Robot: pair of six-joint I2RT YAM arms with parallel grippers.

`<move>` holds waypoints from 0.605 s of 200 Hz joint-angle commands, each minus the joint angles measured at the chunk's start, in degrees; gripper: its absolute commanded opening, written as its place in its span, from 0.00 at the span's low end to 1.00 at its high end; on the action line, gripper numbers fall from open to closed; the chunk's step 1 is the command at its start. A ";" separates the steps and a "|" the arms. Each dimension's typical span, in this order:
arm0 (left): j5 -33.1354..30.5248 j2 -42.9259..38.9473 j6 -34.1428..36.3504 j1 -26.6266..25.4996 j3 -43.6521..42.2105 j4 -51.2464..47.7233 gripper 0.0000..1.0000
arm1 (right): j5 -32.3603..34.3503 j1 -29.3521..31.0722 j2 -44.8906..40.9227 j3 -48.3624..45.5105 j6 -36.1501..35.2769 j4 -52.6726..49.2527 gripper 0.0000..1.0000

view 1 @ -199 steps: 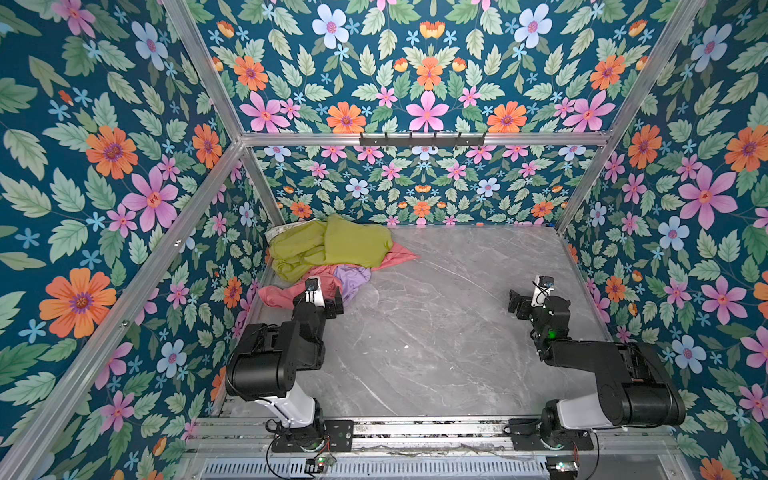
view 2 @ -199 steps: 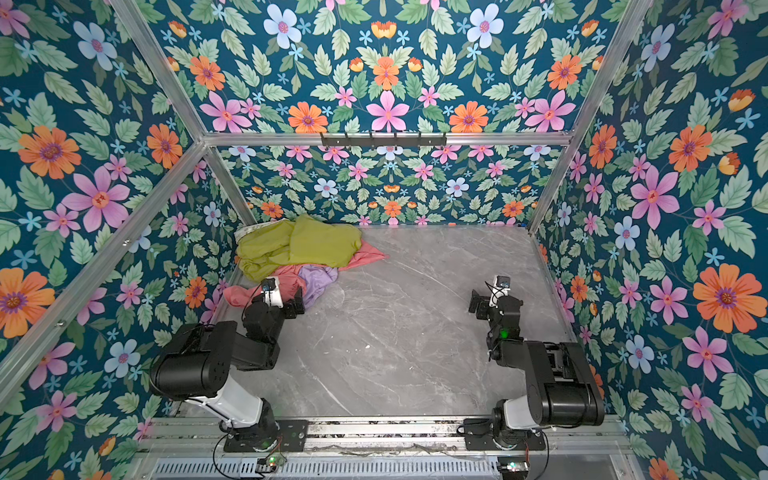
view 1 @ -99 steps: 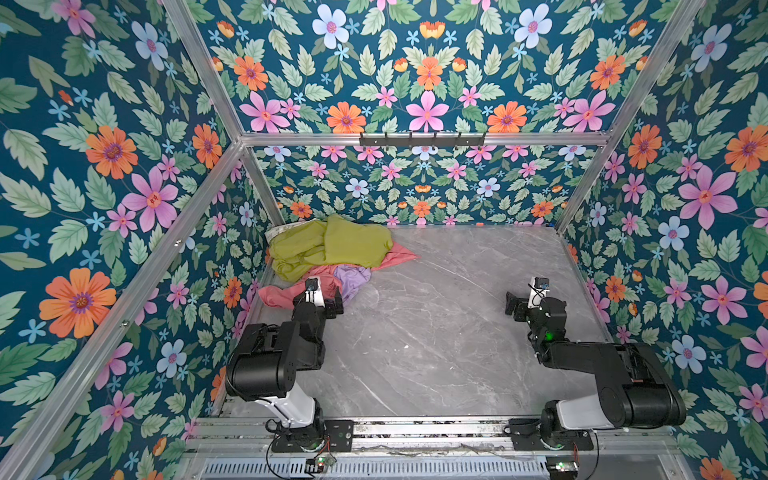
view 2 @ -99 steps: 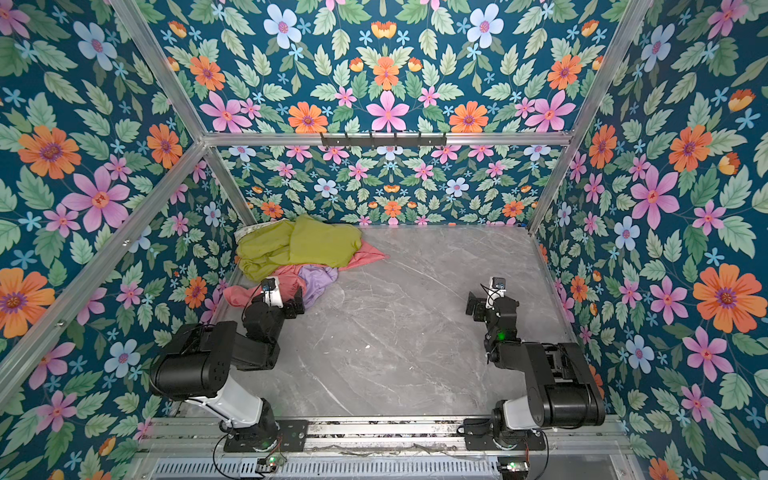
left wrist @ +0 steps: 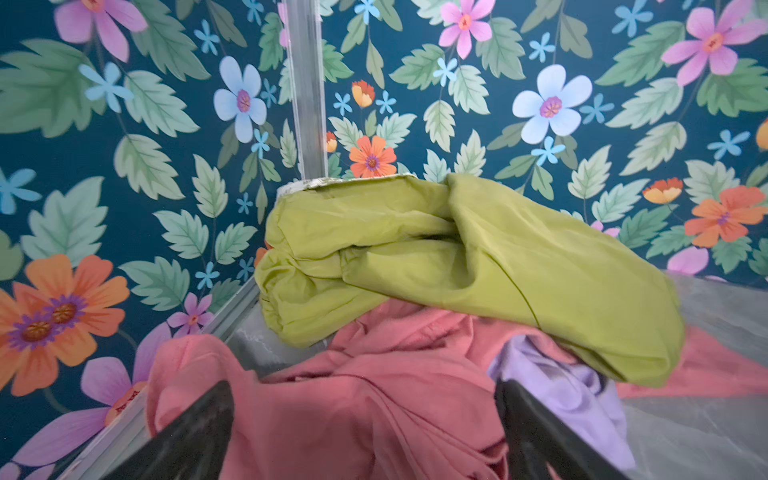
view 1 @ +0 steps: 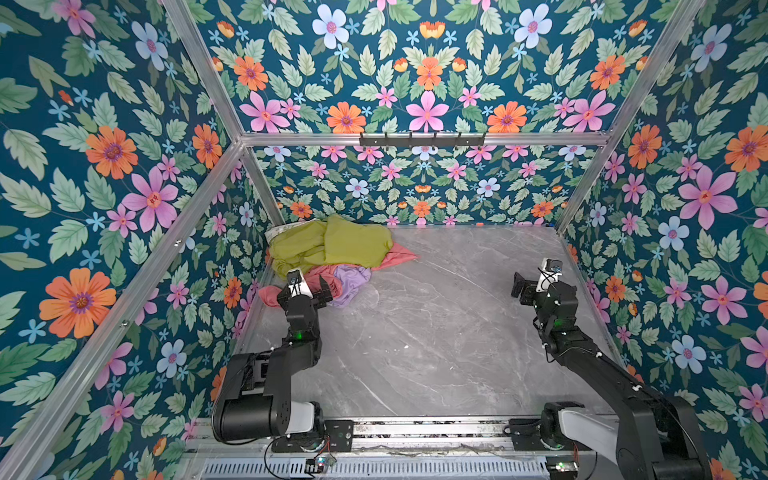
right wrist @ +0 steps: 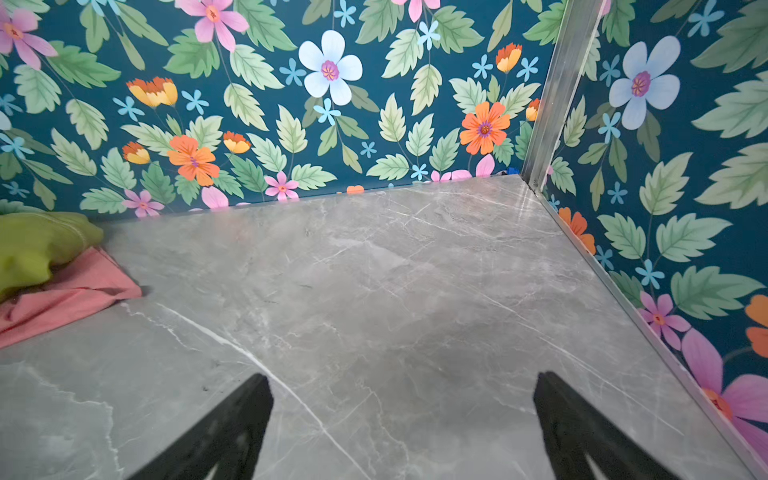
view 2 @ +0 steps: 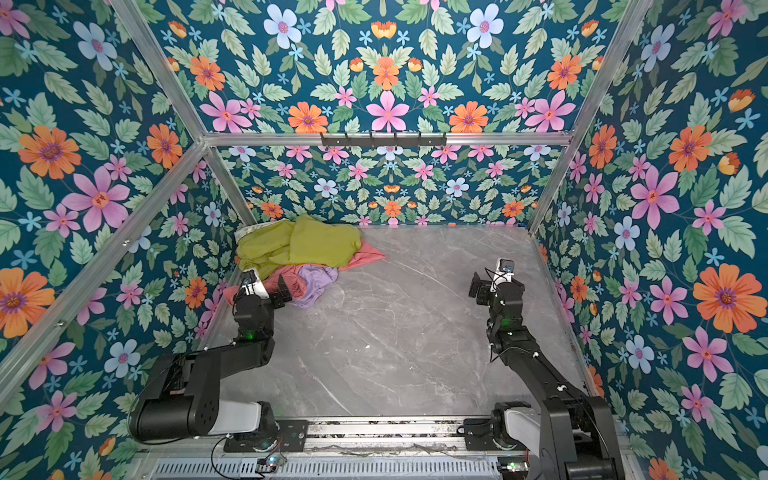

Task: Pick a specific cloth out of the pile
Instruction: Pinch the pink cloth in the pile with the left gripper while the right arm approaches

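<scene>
From my remote seat, nearest first: both arm bases sit on the rail at 6 o'clock, with the grey marble-look table [view 1: 436,332] stretching away from them.

The right gripper [view 1: 524,289] hangs over bare tabletop at about 3 o'clock. Its jaws are spread wide with nothing between them, and its wrist view shows only stone under the right gripper [right wrist: 403,386]. It is well apart from the pile.

The left gripper [view 1: 305,291] is at roughly 10 o'clock, at the near edge of the pile [view 1: 332,257]. In its wrist view the jaws are also spread wide, with wrinkled folds of the cloth [left wrist: 374,345] between the dark fingers [left wrist: 199,419]. Nothing is pinched (I cannot tell whether the tips touch the fabric).

The cloth [view 1: 318,275], salmon-pink, lies at the bottom of the heap at 11 o'clock. One end trails toward the left wall just beside the gripper, and a flat corner pokes out on the far right side, seen in the right wrist view [right wrist: 70,291]. The lavender cloth [view 1: 351,280] is bunched on its near right part. The olive-green cloth [view 1: 345,245] is draped over its far part, against the back corner. A strip of white fabric [view 1: 276,232] peeks out at the heap's far left edge.

Behind it all, at 12 o'clock, stands the floral back wall [view 1: 424,187].
</scene>
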 commanded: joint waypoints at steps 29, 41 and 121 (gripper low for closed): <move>-14.37 -1.52 -11.67 0.41 9.47 -22.81 1.00 | -1.93 4.93 0.69 3.61 8.07 -7.27 1.00; -15.93 -0.96 -13.62 0.65 11.97 -27.20 1.00 | -1.44 7.46 2.03 4.86 7.80 -8.47 0.99; -8.92 9.50 -20.65 6.27 29.79 -52.45 1.00 | -9.78 21.57 16.58 15.61 3.78 -9.37 1.00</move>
